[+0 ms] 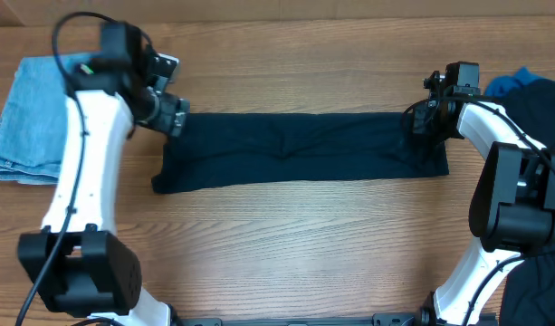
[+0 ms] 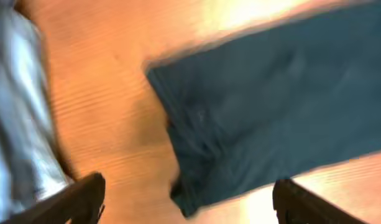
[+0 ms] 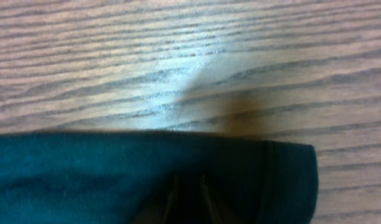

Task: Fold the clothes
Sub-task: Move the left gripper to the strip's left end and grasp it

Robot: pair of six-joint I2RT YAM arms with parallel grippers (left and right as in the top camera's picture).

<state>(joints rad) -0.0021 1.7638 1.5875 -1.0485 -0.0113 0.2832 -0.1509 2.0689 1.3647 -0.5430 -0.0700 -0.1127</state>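
A dark teal garment [image 1: 304, 149] lies folded in a long strip across the middle of the wooden table. My left gripper [image 1: 173, 116] is open and moves well above the strip's left end; in the blurred left wrist view its fingers [image 2: 189, 186] straddle the cloth's near corner [image 2: 271, 106] without holding it. My right gripper [image 1: 422, 122] is at the strip's right end. In the right wrist view its fingers [image 3: 190, 193] are close together and pinch the dark cloth [image 3: 115, 174] near its folded edge.
A folded light blue cloth [image 1: 28, 109] lies at the far left, and it also shows in the left wrist view [image 2: 16, 124]. A pile of dark clothes [image 1: 535, 100] with a blue piece [image 1: 512, 83] sits at the right edge. More dark cloth [image 1: 535, 290] hangs at the front right.
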